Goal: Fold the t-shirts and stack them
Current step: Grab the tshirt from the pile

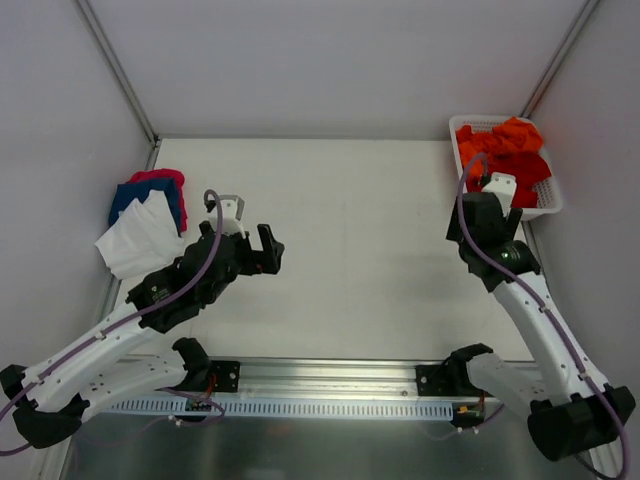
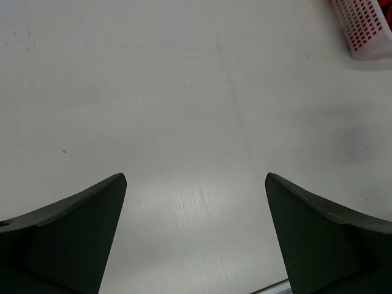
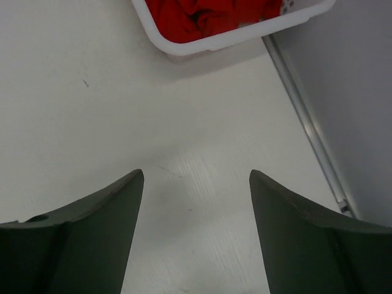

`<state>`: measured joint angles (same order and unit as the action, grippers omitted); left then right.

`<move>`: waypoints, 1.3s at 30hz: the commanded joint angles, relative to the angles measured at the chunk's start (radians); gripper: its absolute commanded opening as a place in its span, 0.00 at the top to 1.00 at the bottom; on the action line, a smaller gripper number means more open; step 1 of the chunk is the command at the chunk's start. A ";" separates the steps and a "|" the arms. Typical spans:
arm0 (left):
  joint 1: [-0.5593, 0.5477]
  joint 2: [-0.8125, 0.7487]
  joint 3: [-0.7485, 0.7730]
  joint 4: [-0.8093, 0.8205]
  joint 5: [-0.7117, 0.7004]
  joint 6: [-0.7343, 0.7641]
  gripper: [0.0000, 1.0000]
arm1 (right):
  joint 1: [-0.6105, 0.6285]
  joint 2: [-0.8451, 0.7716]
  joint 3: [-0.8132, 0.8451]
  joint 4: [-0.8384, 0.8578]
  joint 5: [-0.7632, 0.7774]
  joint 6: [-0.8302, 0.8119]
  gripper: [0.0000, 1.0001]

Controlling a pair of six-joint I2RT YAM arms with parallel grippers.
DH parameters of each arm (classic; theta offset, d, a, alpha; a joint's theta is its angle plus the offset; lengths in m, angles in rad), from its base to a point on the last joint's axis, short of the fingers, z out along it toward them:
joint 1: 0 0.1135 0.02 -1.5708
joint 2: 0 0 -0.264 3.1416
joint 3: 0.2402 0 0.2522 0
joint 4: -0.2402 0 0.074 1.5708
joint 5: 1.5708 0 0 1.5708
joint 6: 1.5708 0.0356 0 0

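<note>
Orange t-shirts (image 1: pixel 512 148) lay crumpled in basket (image 1: pixel 541 208), far right corner; no clear long axis. White tee (image 1: pixel 140 240) lay diagonal over blue tee (image 1: pixel 122 196) and pink tee (image 1: pixel 160 178) at left edge. Left gripper (image 1: pixel 268 250) reached toward centre, fingers wide apart, empty. Right gripper (image 3: pixel 196 177) hovered before basket, fingers spread, empty; shirts cut off in wrist view.

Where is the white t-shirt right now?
In the top view, the white t-shirt lies at the left edge of the table, against the blue t-shirt farther back, close beside the left arm.
</note>
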<state>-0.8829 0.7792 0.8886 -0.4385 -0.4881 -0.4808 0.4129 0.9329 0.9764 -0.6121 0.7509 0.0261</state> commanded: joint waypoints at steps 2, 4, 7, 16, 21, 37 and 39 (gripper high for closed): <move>-0.001 -0.122 -0.056 0.027 0.011 0.004 0.01 | -0.326 0.178 0.079 0.159 -0.457 -0.113 0.30; -0.001 -0.152 -0.080 0.029 0.002 0.013 0.01 | -0.382 0.263 0.125 0.173 -0.539 -0.126 0.25; -0.001 -0.187 -0.097 0.027 -0.006 0.011 0.01 | -0.453 0.440 0.235 0.176 -0.599 -0.126 0.21; -0.001 -0.169 -0.096 0.026 0.002 0.022 0.01 | -0.505 0.878 0.661 0.169 -0.625 -0.190 0.00; -0.001 -0.138 -0.108 0.027 -0.027 0.025 0.01 | -0.548 1.085 0.949 0.066 -0.647 -0.207 0.00; -0.001 -0.087 -0.079 0.027 -0.066 0.027 0.01 | -0.588 1.233 1.001 -0.038 -0.604 -0.175 0.03; -0.001 -0.089 -0.083 0.027 -0.066 0.025 0.01 | -0.588 1.219 0.978 -0.038 -0.593 -0.175 0.13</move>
<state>-0.8829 0.6945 0.7868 -0.4309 -0.5331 -0.4667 -0.1715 2.1929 1.9770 -0.6209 0.1356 -0.1589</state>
